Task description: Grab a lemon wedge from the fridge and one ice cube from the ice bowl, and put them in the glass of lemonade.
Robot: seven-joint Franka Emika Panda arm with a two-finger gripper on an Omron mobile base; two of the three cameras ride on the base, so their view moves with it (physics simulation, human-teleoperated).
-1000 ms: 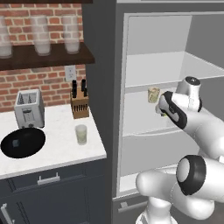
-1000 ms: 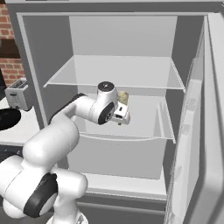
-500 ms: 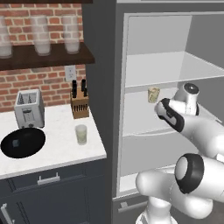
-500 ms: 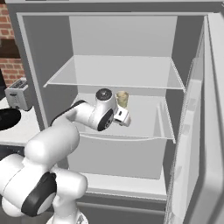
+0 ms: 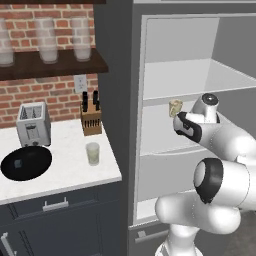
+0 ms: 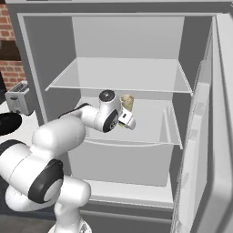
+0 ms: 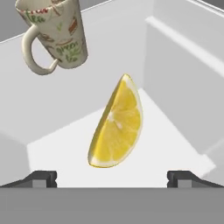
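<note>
A yellow lemon wedge point(image 7: 117, 124) lies on the pale middle shelf of the open fridge point(image 5: 115, 100), seen close up in the hand view. My gripper point(image 7: 113, 177) is open, its fingertips point(image 7: 41, 177) set wide on either side just short of the wedge, not touching it. In the left base view the gripper point(image 5: 176, 121) reaches into the fridge at the middle shelf. On the counter stands the glass of lemonade point(image 5: 93, 153). Left of it is the black ice bowl point(image 5: 26, 163) with an ice cube point(image 5: 18, 163) inside.
A patterned mug point(image 7: 54, 33) stands on the same shelf just beyond the wedge, also the mug point(image 6: 127, 102). The fridge door point(image 6: 214, 136) hangs open on the right. A toaster point(image 5: 33, 124) and a knife block point(image 5: 91, 119) sit at the back of the counter.
My hand has eased a little deeper and lower into the fridge over the middle shelf. The jaws have stayed open.
</note>
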